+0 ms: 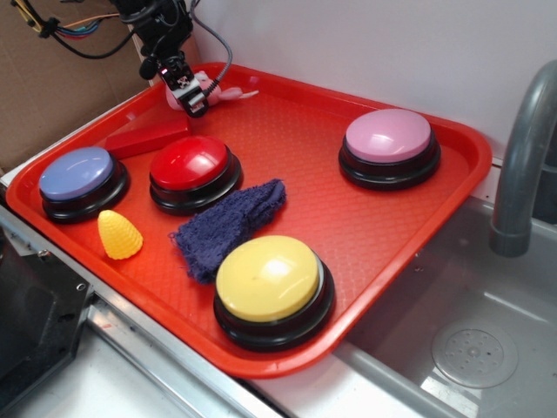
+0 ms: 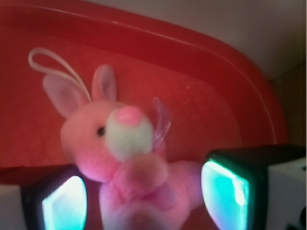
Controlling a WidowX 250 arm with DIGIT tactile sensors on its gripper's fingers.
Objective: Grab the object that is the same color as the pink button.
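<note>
From the wrist camera we saw the gripper [image 2: 144,196] with its jaws spread on both sides of the fuzzy pink bunny [image 2: 125,158], not yet pinching it. Only the exterior view showed us the wider red tray [image 1: 305,165]: the toy lay at its 11 o'clock corner, and the glossy domed pink button [image 1: 388,145] at 2 o'clock.

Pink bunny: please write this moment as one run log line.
fingers open, astride pink bunny | bunny on red tray | not yet grasped
</note>
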